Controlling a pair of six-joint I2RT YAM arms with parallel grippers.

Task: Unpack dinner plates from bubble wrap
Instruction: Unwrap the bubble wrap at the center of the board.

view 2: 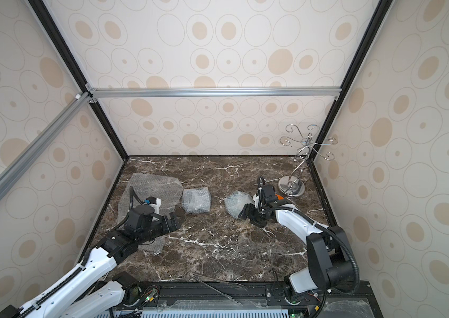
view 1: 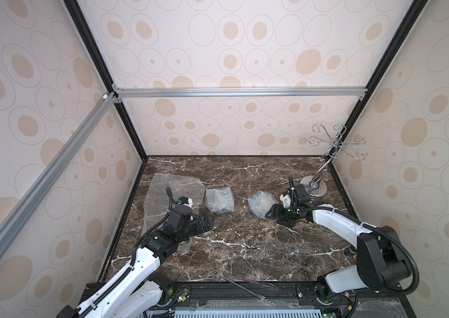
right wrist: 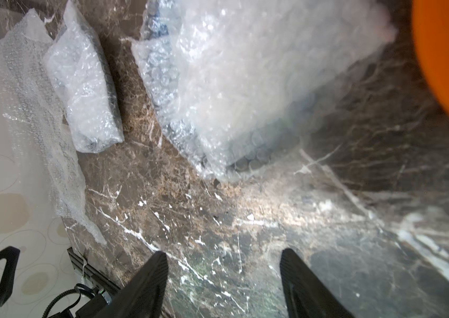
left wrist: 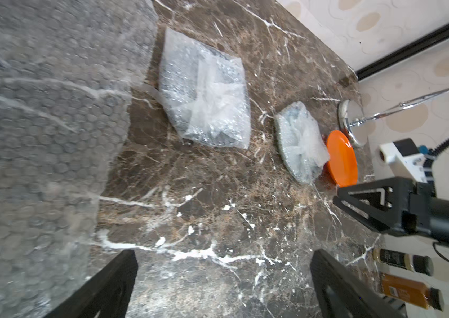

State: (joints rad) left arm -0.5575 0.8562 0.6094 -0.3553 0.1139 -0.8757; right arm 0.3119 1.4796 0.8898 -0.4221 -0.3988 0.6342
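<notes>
One plate is out already. The orange plate (left wrist: 341, 158) lies bare on the bench (view 1: 245, 242), just beside a wrapped bundle (view 1: 261, 205). That one and the middle bundle (view 1: 219, 199) are not opened yet.

The right jaws sit low at the wrapped bundle's edge, apart and empty. I think they need to pinch a loose flap next.

The left jaws gape wide and empty, beside the flat sheet (view 1: 168, 190).

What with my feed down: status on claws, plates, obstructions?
Left claw open, empty. Right claw open, empty, facing a wrapped bundle. Orange plate out; second bundle wrapped too. Wire stand beside orange plate, not blocking.
</notes>
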